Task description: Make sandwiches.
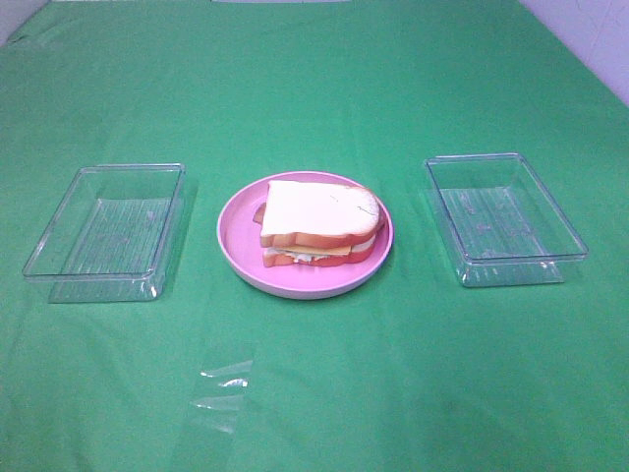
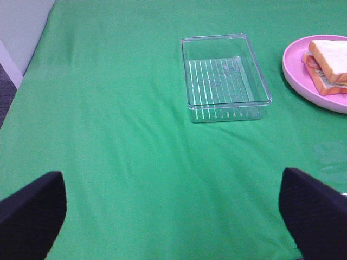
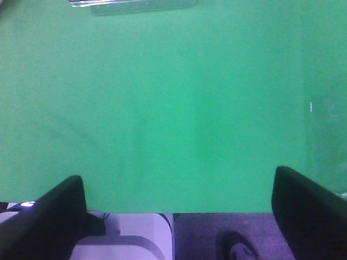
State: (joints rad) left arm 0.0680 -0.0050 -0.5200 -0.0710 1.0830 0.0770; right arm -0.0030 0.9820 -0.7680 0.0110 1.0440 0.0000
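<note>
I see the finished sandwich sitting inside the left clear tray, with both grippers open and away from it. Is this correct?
Not quite. The sandwich sits on the round pink plate between the two trays, not inside the left clear tray, which holds nothing; the exterior high view shows this. The rest stands: the left gripper and right gripper are open and away from it.

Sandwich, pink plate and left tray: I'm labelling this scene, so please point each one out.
sandwich [image 1: 313,208], high camera view, on the top bread slice.
pink plate [image 1: 236,231], high camera view, on its bare left rim.
left tray [image 2: 225,102], left wrist view, on its near rim.
</note>
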